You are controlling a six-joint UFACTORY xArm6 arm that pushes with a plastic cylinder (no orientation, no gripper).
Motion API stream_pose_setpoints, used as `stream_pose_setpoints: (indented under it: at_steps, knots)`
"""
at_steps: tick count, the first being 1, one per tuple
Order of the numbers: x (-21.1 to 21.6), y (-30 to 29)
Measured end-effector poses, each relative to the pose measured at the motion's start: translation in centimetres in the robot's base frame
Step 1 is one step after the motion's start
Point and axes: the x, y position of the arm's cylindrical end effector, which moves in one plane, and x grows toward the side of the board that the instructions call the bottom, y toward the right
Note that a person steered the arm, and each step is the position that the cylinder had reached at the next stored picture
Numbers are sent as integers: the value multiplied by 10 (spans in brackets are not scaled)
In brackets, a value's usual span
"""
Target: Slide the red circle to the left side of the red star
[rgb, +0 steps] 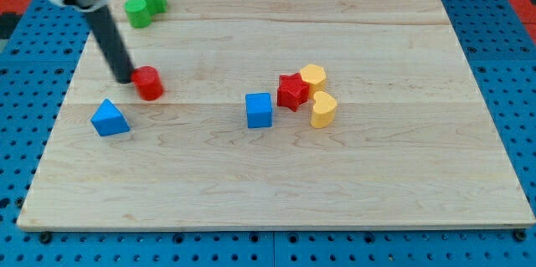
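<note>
The red circle (149, 82) lies on the wooden board at the view's left. My tip (123, 78) rests just to its left, touching or nearly touching it. The red star (292, 91) lies near the board's middle, far to the right of the red circle. A blue cube (259, 110) sits between them, just left of and below the star. A yellow hexagon-like block (313, 76) touches the star's upper right, and a yellow heart-like block (323, 109) sits at its lower right.
A blue triangle (109, 118) lies below and left of the red circle. Two green blocks (145, 5) sit together at the board's top left. The wooden board (276, 183) rests on a blue pegboard surface.
</note>
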Motion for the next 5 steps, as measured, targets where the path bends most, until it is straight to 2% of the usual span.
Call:
stream_pose_setpoints:
  at_steps: [1, 2, 3, 4, 5]
  knots:
    - [1, 70]
    - [5, 18]
    - [41, 7]
    - [59, 27]
    - [46, 37]
